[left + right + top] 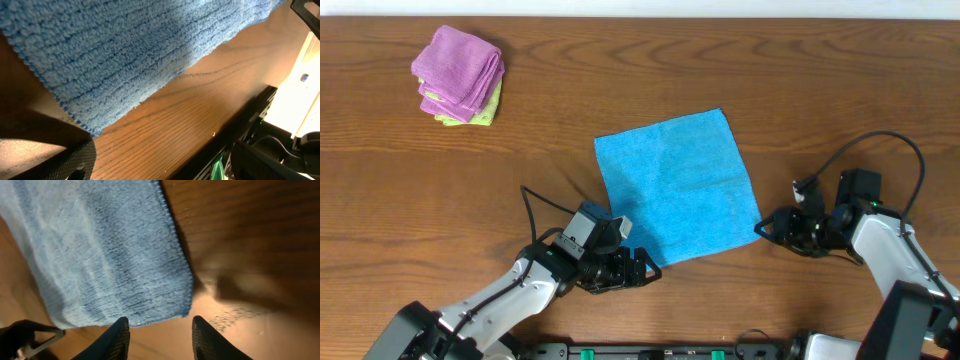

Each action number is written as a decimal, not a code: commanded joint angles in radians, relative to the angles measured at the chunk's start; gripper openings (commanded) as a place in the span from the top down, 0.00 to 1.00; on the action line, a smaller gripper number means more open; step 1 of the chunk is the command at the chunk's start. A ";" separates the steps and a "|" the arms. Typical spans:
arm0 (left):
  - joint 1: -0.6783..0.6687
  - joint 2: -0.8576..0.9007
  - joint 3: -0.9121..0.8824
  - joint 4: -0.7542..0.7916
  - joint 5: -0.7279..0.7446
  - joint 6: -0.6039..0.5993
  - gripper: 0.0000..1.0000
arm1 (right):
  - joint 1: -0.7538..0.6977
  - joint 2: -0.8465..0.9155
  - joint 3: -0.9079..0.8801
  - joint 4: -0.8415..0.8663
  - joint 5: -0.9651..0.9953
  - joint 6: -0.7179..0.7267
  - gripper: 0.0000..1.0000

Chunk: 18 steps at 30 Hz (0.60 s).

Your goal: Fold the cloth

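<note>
Dark wooden table [840,80] is filling every view. Both arms are running off the bottom edge of the overhead view, so their bases are cut off. From the left wrist, both dark fingers are showing, one in the lower left corner and one at the lower right. The cloth [678,185] there is spilling past the top and left edges, and the equipment at the right is too blurred to make out. From the right wrist, heavy shadow is darkening the table beyond the cloth. A stack [460,75] of folded pink and yellow-green cloths is sitting at the far left, well apart from the arms. A black cable [910,150] is looping over the right arm. The cloth is blue, lying flat and unfolded near the middle of the table and turned at a slant, with fine ribs showing up close. The left gripper [642,268] is sitting spread apart just beside the cloth's near corner, holding nothing. The right gripper [767,228] is waiting at the cloth's right corner, its fingers [120,337] parted over bare table.
</note>
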<state>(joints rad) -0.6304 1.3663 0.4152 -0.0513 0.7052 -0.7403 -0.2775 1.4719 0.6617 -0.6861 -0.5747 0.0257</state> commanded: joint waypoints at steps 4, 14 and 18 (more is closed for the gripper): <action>-0.005 0.036 -0.047 -0.035 -0.123 -0.047 0.18 | -0.018 0.023 0.004 0.043 0.028 0.024 0.57; -0.005 0.036 -0.047 -0.042 -0.186 -0.095 0.22 | -0.018 0.137 0.004 0.114 0.020 0.042 0.57; -0.005 0.036 -0.047 -0.042 -0.203 -0.104 0.24 | -0.016 0.150 0.004 0.136 0.016 0.057 0.58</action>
<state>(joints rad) -0.6361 1.3666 0.4141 -0.0559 0.6533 -0.8242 -0.2905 1.5913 0.6670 -0.5610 -0.5941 0.0650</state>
